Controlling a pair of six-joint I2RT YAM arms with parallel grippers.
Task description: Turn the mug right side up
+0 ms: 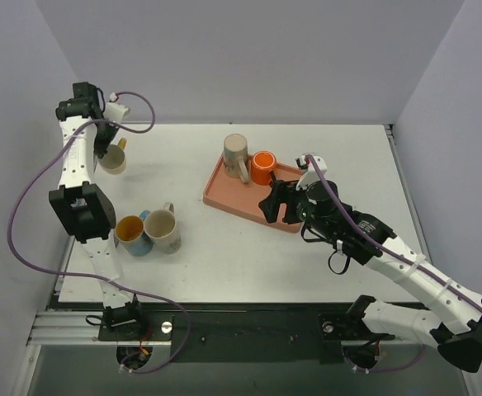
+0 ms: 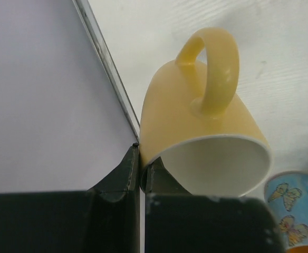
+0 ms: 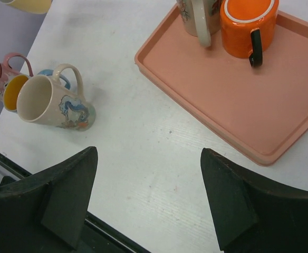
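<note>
- Mug [image 2: 196, 132] hangs at the far left of the table [image 1: 224, 256], close to the side wall [image 1: 10, 124]. It is tilted, with its mouth towards my wrist camera and its handle pointing away.
- My left gripper [image 2: 141, 158] pinches the rim, the fingers pressed together on the mug's wall at the lip.
- As I judge it, the turn is partly made: the mouth no longer faces down, but the mug does not yet stand on its base. It does not touch the table.
- What is left is to finish the tip, set the base flat and let go.
- My right gripper [image 3: 148, 153] hovers spread and empty over bare table, just beside the tray [image 3: 238, 105].
- The room is plain, with pale walls on three sides.
- The table is white, matte and faintly scuffed, with a metal strip along its left edge.
- The salmon tray holds a tall mug [image 1: 236, 155] and an orange mug [image 1: 263, 167], both mouth down.
- Near left, a cream mug [image 1: 163, 229] stands upright beside other small mugs.
</note>
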